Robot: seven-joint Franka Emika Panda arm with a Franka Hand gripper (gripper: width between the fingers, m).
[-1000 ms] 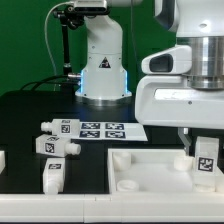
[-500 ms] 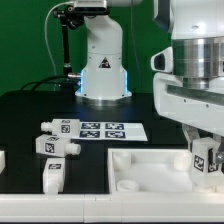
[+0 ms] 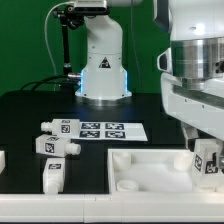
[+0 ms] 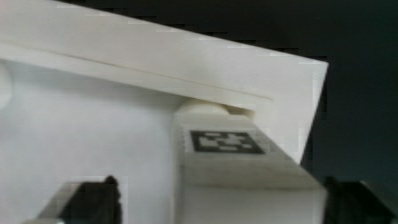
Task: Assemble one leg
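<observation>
A white leg (image 3: 207,159) with a marker tag stands slightly tilted at the right corner of the white tabletop (image 3: 140,170). My gripper (image 3: 205,140) comes down over it from above. In the wrist view the leg (image 4: 240,165) runs between my two dark fingers (image 4: 98,200), and its far end meets the tabletop's corner (image 4: 107,110). The gripper (image 4: 217,200) is opening, and only the wrist view's left finger stands apart from the leg. Three more white legs lie at the exterior view's left (image 3: 60,127), (image 3: 55,147), (image 3: 53,175).
The marker board (image 3: 108,130) lies on the black table behind the tabletop. The robot's white base (image 3: 103,70) stands at the back. A small white part (image 3: 2,160) sits at the exterior view's left edge.
The arm's wrist has turned. The leg under it has dropped slightly and its tag now looks tilted.
</observation>
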